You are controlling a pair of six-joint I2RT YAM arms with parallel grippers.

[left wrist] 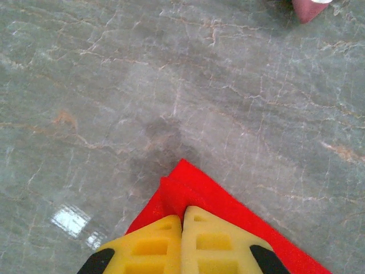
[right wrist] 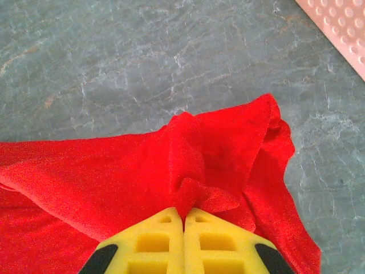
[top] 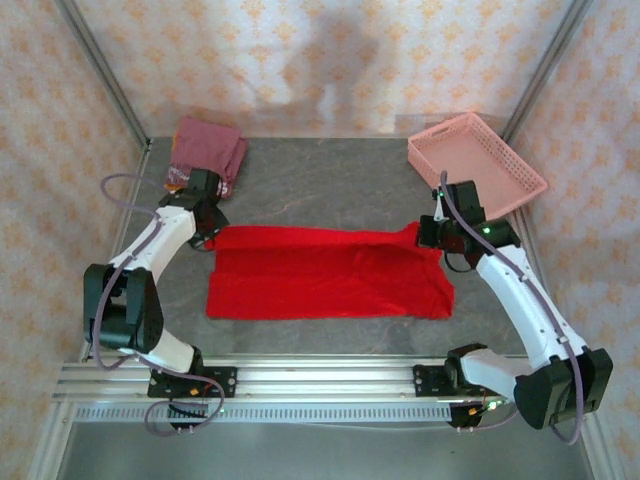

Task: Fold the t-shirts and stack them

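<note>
A bright red t-shirt (top: 325, 272) lies as a wide band across the middle of the grey table. My left gripper (top: 207, 232) is shut on its far left corner; in the left wrist view the yellow fingers (left wrist: 154, 242) pinch a small fold of the red t-shirt (left wrist: 191, 188). My right gripper (top: 432, 232) is shut on the far right corner, where bunched red t-shirt cloth (right wrist: 217, 154) rises between the yellow fingers (right wrist: 214, 240). A folded maroon-pink t-shirt (top: 208, 147) lies at the back left, with a bit of orange cloth (top: 174, 181) at its near edge.
A pink plastic lattice basket (top: 476, 162) stands at the back right, its corner (right wrist: 342, 25) near the right gripper. Patterned walls close the table in at the back and sides. A metal rail (top: 320, 378) carrying the arm bases runs along the near edge.
</note>
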